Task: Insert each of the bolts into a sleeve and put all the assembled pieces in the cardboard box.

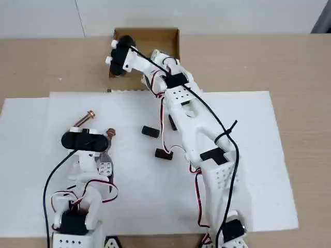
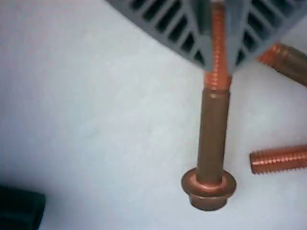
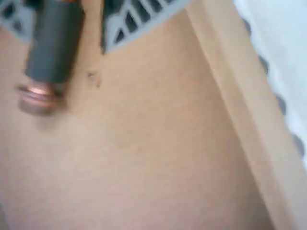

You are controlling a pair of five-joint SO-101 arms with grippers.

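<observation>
In the left wrist view my left gripper [image 2: 218, 62] is shut on the threaded end of a copper bolt [image 2: 212, 139], whose flanged head rests on the white paper. Two more bolts [image 2: 279, 160] [image 2: 288, 60] lie just beside it. From above, the left gripper [image 1: 107, 145] sits at the paper's left with the bolt head [image 1: 110, 133] at its tip. My right gripper [image 1: 120, 58] is over the cardboard box [image 1: 160, 39]. Its fingers stand open around a black sleeve with a bolt in it [image 3: 50, 45] just above the box floor [image 3: 144, 153], with a gap on one side.
Two loose black sleeves [image 1: 150, 131] [image 1: 163, 154] lie mid-paper, beside the right arm. Another bolt [image 1: 84, 119] lies right next to the left gripper. A sleeve's end [image 2: 19, 206] shows at the left wrist view's corner. The box wall [image 3: 240, 110] runs beside the right gripper.
</observation>
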